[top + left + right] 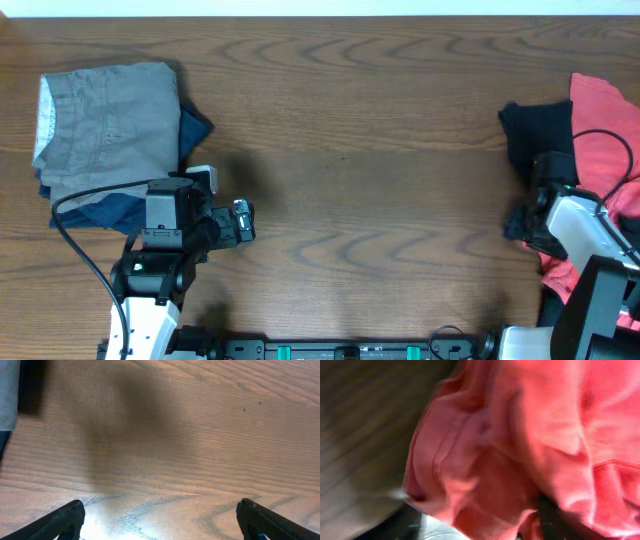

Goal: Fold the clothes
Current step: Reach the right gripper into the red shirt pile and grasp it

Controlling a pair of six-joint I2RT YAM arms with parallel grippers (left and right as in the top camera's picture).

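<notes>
Left claw (243, 222) first: its fingers stand wide apart with nothing between them, over bare table (380, 150) in the lower left of the overhead view. It sits just beside the grey garment (105, 125) and the navy garment (196, 128) that peeks out from under it.

My right claw (522, 222) sits low at the right edge of the frame, against the heap where the clothes lie. It is still apart and closing, not yet pinched on cloth. Its wrist view is blurred and mostly filled with coral folds, with table on the left and a dark scrap along the bottom.

The coral T-shirt (598, 105) lies crumpled at the far right and runs out of the frame. The black garment (535, 130) is bunched against its left side, touching it. Neither looks folded yet.

The risk I see is in the grab. The two garments overlap, so a bite here may take both, or several layers of the shirt, and a pull would then drag the whole heap instead of one piece. A pinch in the middle of a fold, not on a hem or shoulder, would lift the shirt as a ball that cannot be spread flat. The thin cable (610, 138) on my right arm loops across the coral cloth and may snag it as I draw back. I also cannot see how much shirt lies past the frame edge.
</notes>
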